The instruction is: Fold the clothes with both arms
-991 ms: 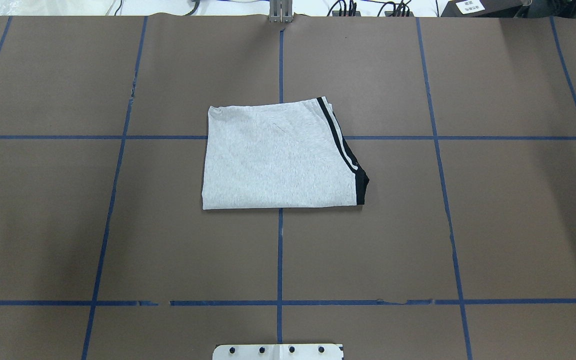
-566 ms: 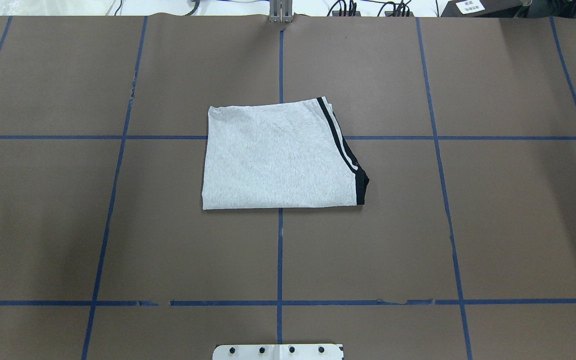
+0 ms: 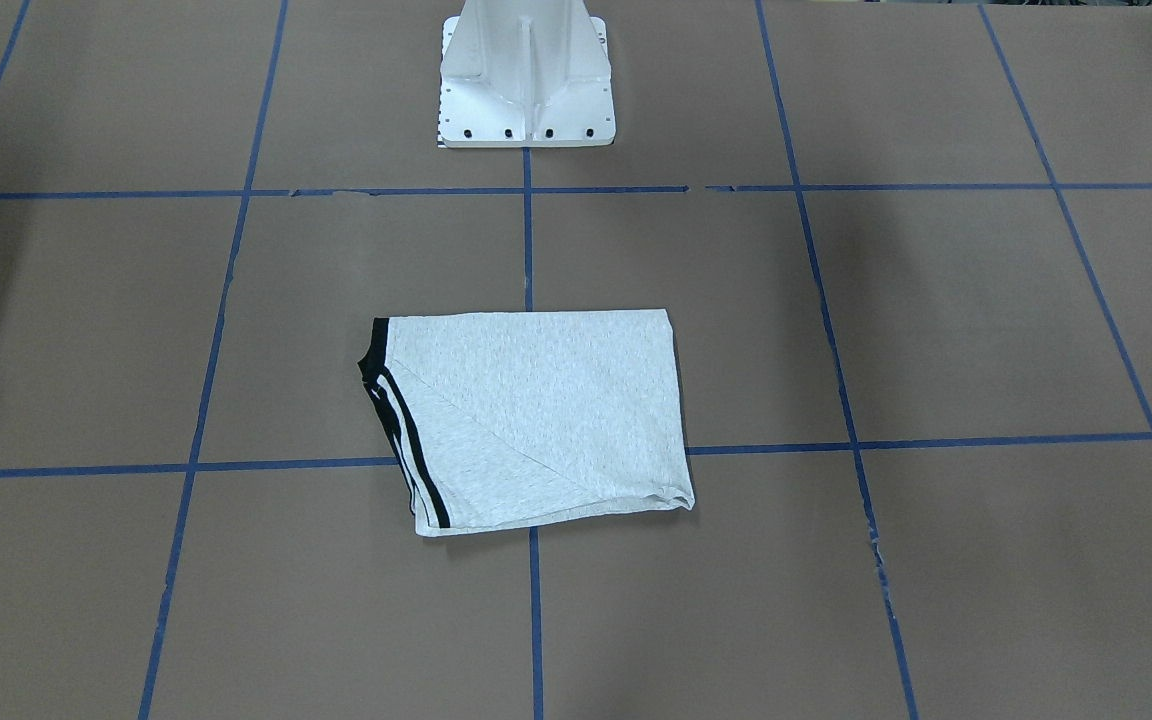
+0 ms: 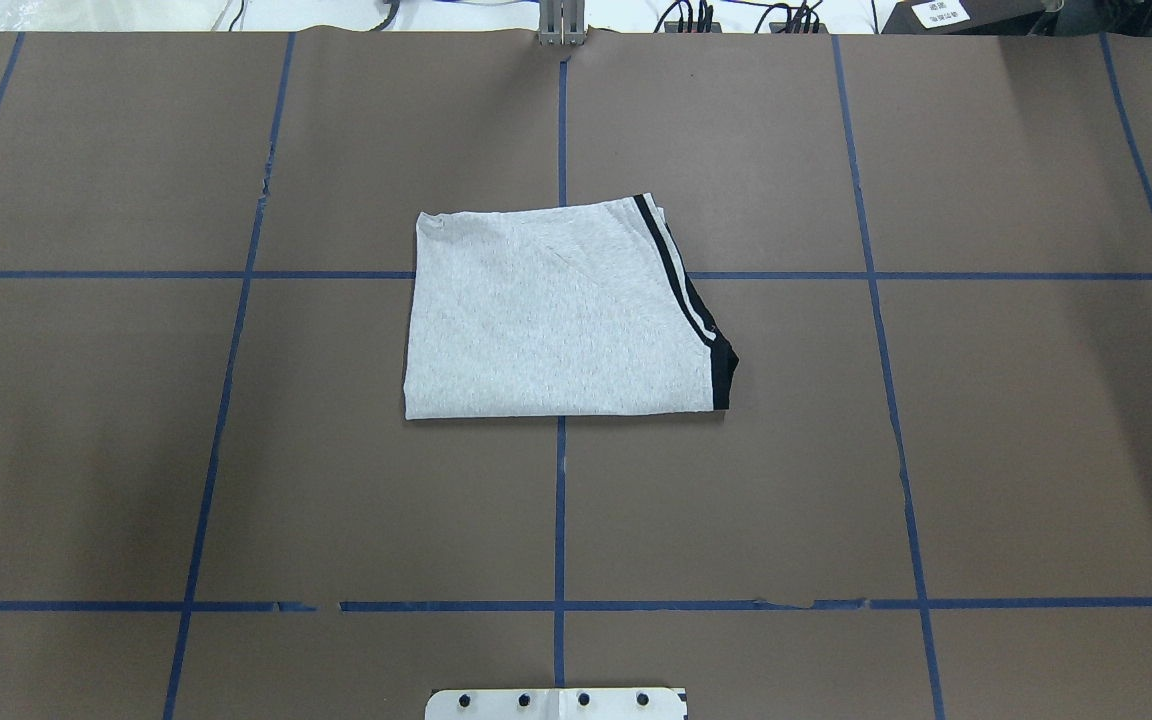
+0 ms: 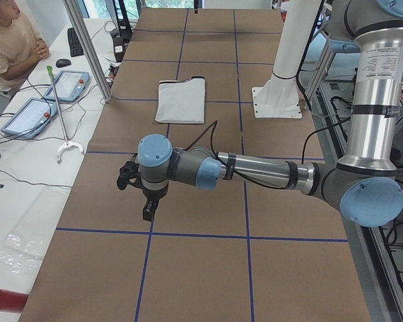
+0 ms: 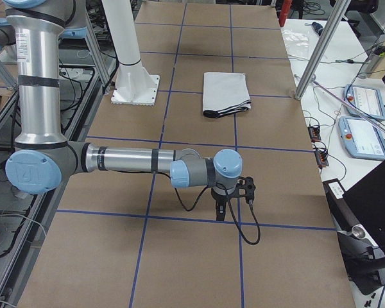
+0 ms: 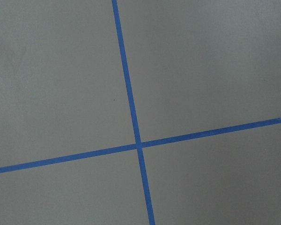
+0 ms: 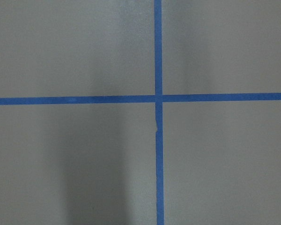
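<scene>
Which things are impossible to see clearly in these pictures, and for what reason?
T-shirt: inner layers are folded under, hidden in every view.
Left gripper: only in the exterior left view, small; jaws open or shut, unclear.
Right gripper: only in the exterior right view; same doubt.
Wrist views: only brown table cover and blue tape; no jaws show.
Person: cut off by the exterior left view's edge.

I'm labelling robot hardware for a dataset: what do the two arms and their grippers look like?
Left arm and right arm: silver-grey tubes, light blue joint caps, black cables looping near the wrists. Left gripper and right gripper: black.
</scene>
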Tool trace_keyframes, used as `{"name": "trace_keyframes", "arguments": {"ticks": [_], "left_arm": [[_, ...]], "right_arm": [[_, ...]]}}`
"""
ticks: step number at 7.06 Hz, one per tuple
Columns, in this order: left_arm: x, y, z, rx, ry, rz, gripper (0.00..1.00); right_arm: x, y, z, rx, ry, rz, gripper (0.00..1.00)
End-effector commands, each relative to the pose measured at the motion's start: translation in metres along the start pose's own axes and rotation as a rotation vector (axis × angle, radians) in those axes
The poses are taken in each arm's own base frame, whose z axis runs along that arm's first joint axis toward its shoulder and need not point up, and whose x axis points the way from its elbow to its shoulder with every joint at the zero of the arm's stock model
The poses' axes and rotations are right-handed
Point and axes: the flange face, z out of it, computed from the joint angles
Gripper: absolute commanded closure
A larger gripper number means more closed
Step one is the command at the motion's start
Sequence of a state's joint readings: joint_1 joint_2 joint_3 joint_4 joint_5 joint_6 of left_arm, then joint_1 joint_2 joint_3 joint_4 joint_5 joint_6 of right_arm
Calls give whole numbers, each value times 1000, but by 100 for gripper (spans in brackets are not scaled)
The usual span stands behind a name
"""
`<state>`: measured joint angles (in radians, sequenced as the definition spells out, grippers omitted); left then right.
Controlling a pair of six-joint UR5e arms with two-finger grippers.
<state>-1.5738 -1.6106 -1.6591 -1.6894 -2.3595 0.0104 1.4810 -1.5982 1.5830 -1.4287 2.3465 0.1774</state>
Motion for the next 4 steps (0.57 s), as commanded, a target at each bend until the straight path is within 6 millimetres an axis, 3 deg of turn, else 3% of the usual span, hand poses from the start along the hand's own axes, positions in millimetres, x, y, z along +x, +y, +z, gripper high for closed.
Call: {"name": "trace_keyframes", "arguments": {"ticks": [1, 4], "left_arm": [[2, -1, -1, 3, 2, -2, 0], [3, -2, -1, 9, 5, 5, 0]], "right_arm": [[-4, -5, -2, 7, 1, -7, 0], [-9, -8, -7, 17, -1, -17, 0]]}}
